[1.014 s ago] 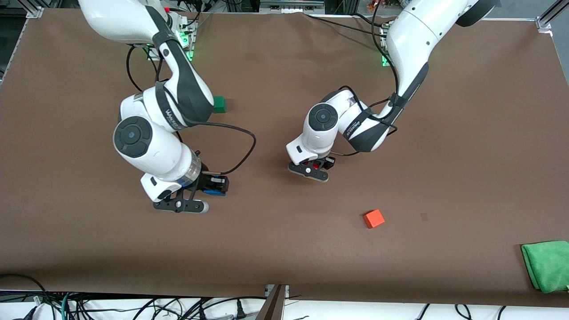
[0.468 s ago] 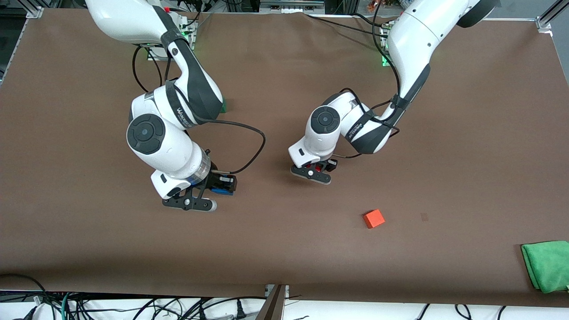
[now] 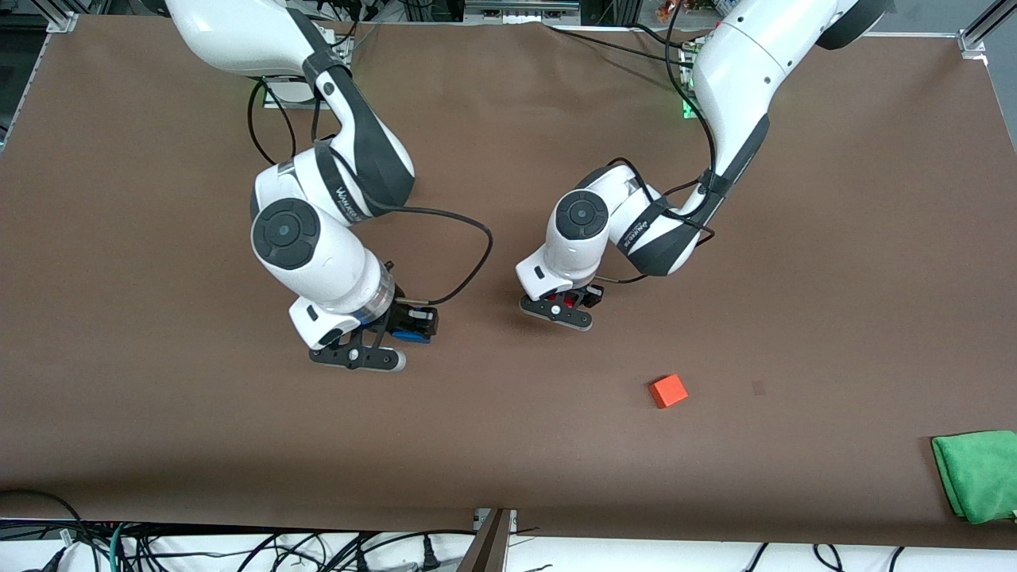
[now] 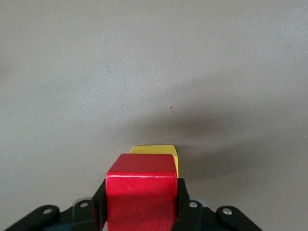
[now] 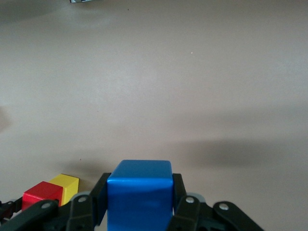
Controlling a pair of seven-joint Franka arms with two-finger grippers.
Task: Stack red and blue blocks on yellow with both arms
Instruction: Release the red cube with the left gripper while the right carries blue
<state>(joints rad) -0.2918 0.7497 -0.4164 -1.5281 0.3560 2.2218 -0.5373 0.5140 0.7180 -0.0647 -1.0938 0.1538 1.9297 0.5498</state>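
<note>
Near the middle of the table (image 3: 834,238), the left gripper (image 3: 566,306) pinches the red block (image 4: 141,190) low over the yellow block (image 4: 159,151), which pokes out just past it in the left wrist view; that alignment suggests red goes down first as the stack's second layer. The left arm folds sharply at the elbow, wrist pointing down. Toward the right arm's end, the right gripper (image 3: 401,334) clamps the blue block (image 5: 139,192), carried clear of the table, apparently bound for the top of the stack. An orange cube (image 3: 668,391) and a green cloth (image 3: 977,473) lie toward the table's front edge.
</note>
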